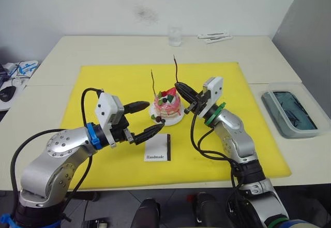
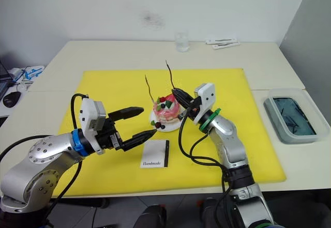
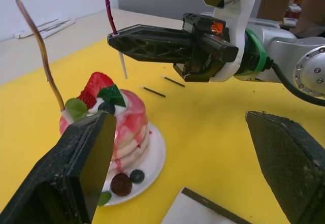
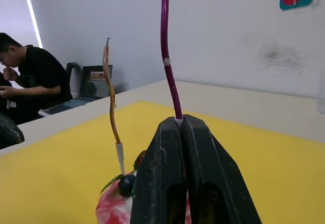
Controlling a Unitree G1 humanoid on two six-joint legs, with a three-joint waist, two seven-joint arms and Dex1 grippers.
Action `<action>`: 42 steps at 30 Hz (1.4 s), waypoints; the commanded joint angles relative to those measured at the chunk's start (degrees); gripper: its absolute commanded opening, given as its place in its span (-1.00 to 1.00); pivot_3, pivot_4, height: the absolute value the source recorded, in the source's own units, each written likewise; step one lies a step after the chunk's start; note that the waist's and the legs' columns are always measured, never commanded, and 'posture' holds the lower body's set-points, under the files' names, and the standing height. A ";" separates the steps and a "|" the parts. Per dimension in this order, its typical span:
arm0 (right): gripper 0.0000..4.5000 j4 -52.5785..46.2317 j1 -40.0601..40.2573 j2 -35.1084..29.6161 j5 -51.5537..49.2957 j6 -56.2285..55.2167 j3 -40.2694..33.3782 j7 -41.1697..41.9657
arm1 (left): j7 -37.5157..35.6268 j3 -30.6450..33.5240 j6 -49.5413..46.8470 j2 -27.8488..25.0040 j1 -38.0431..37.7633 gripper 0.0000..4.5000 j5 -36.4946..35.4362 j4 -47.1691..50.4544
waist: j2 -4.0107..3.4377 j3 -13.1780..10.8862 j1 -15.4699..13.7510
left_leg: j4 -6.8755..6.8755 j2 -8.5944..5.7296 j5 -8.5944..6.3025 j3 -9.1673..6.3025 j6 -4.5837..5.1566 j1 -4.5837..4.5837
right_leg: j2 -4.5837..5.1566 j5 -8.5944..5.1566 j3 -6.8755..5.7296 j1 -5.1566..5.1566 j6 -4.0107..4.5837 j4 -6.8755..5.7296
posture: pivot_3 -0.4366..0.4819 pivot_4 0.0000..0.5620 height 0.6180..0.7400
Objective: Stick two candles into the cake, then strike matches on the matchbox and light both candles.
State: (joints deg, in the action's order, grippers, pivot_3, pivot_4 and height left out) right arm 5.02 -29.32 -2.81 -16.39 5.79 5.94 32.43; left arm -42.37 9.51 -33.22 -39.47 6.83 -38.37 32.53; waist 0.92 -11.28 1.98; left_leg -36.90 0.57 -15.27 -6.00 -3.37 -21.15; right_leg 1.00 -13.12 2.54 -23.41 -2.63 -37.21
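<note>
The pink-and-white cake (image 1: 166, 107) sits on its white plate in the middle of the yellow mat (image 1: 103, 83). One wavy candle (image 1: 154, 85) stands upright in its left side. My right gripper (image 1: 181, 89) is shut on the second candle (image 1: 176, 69), held upright just over the cake's right edge. Its pale lower end (image 3: 123, 65) hangs free below the fingers. My left gripper (image 1: 153, 117) stands open, left of the cake and above the matchbox (image 1: 158, 148). Two short matches (image 3: 154, 92) lie on the mat beyond the cake.
A drinking glass (image 1: 175, 35) and white packets (image 1: 214, 36) sit at the table's back edge. A clear lidded container (image 1: 292, 111) lies right of the mat. A computer mouse (image 1: 6, 92) rests far left. A seated person (image 4: 30, 82) is in the background.
</note>
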 commanded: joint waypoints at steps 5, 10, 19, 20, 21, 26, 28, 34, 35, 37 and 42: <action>-0.99 2.99 -0.54 1.03 1.03 -4.10 -0.36 -0.42 | -0.52 1.69 1.74 -0.63 -0.41 1.00 0.49 0.46 | -0.01 0.00 0.01 | 0.00 0.00 0.00 0.00 0.00 0.01 | 0.00 0.00 0.00 0.00 0.00 0.00 | -0.05 -0.47 1.00; -0.99 4.64 -0.84 1.82 1.64 -5.22 -0.19 -0.55 | -0.82 1.59 1.99 -0.85 -0.40 1.00 0.59 0.43 | -0.01 -0.01 0.01 | 0.02 0.01 0.00 0.00 0.00 0.01 | 0.00 -0.01 0.00 0.00 0.01 0.00 | -0.05 -0.47 1.00; -0.99 3.15 -0.29 2.55 1.55 -5.06 0.13 -0.76 | -1.49 1.14 2.58 -0.96 -0.41 1.00 0.94 0.09 | -0.01 -0.01 0.02 | 0.02 0.01 0.00 0.00 0.00 0.01 | 0.00 -0.01 0.00 0.00 0.01 0.00 | -0.05 -0.47 1.00; -0.99 3.02 -0.19 2.55 1.55 -5.04 0.17 -0.74 | -1.53 1.11 2.62 -0.95 -0.42 1.00 0.96 0.06 | -0.01 -0.01 0.02 | 0.02 0.01 0.00 0.00 0.00 0.01 | 0.00 -0.01 0.00 0.00 0.01 0.00 | -0.05 -0.47 1.00; -0.99 2.90 -0.11 2.57 1.56 -5.02 0.21 -0.75 | -1.58 1.03 2.64 -0.92 -0.40 1.00 0.98 0.04 | -0.01 -0.01 0.02 | 0.02 0.01 0.00 0.00 0.00 0.01 | 0.00 -0.01 0.00 0.00 0.01 0.00 | -0.05 -0.47 1.00; -0.99 2.57 0.19 2.85 1.60 -5.19 0.27 -1.10 | -1.84 0.84 2.73 -0.85 -0.27 1.00 1.02 -0.04 | -0.02 -0.01 0.02 | 0.03 0.01 0.00 -0.01 0.00 0.01 | 0.00 -0.01 0.00 0.00 0.02 0.00 | -0.05 -0.47 1.00; -0.99 2.41 0.32 2.89 1.67 -5.29 0.41 -1.16 | -1.96 0.80 2.73 -0.83 -0.19 1.00 1.10 -0.06 | -0.02 -0.01 0.03 | 0.04 0.01 0.00 0.00 0.00 0.01 | 0.00 -0.01 0.00 0.00 0.02 0.00 | -0.05 -0.47 1.00; -0.99 1.58 0.60 3.15 1.71 -5.04 0.97 -1.19 | -2.25 0.83 2.72 -0.71 -0.20 1.00 1.34 -0.04 | -0.02 -0.01 0.04 | 0.04 0.01 0.00 0.00 0.00 0.01 | 0.00 -0.02 0.00 0.00 0.02 0.02 | -0.05 -0.47 1.00; -0.99 1.65 0.70 3.19 1.80 -5.10 1.10 -1.21 | -2.26 0.77 2.77 -0.67 -0.22 1.00 1.43 -0.04 | -0.02 -0.01 0.04 | 0.05 0.01 0.00 0.00 0.00 0.01 | 0.00 -0.02 0.00 0.00 0.02 0.01 | -0.05 -0.47 1.00; -0.99 2.18 1.00 3.24 2.10 -5.47 1.34 -1.16 | -2.25 0.61 2.81 -0.57 -0.23 1.00 1.52 -0.03 | -0.02 -0.01 0.04 | 0.05 0.01 0.00 -0.01 0.00 0.01 | 0.00 -0.02 0.00 0.00 0.02 0.01 | -0.05 -0.47 1.00; -0.99 4.11 1.55 3.01 2.93 -6.81 1.08 -1.64 | -2.31 0.45 2.77 -0.50 -0.20 1.00 1.61 0.03 | -0.02 -0.01 0.04 | 0.06 0.01 0.00 0.00 0.00 0.01 | 0.00 -0.02 0.00 0.00 0.03 0.03 | -0.05 -0.47 1.00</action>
State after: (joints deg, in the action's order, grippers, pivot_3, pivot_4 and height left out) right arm 9.75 -27.72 -0.06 -13.98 0.67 6.92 31.00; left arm -44.46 9.42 -31.97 -39.88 6.37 -36.81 31.65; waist 0.90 -11.30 2.02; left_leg -36.84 0.58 -15.27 -6.01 -3.37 -21.14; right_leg 1.00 -13.14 2.54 -23.41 -2.61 -37.18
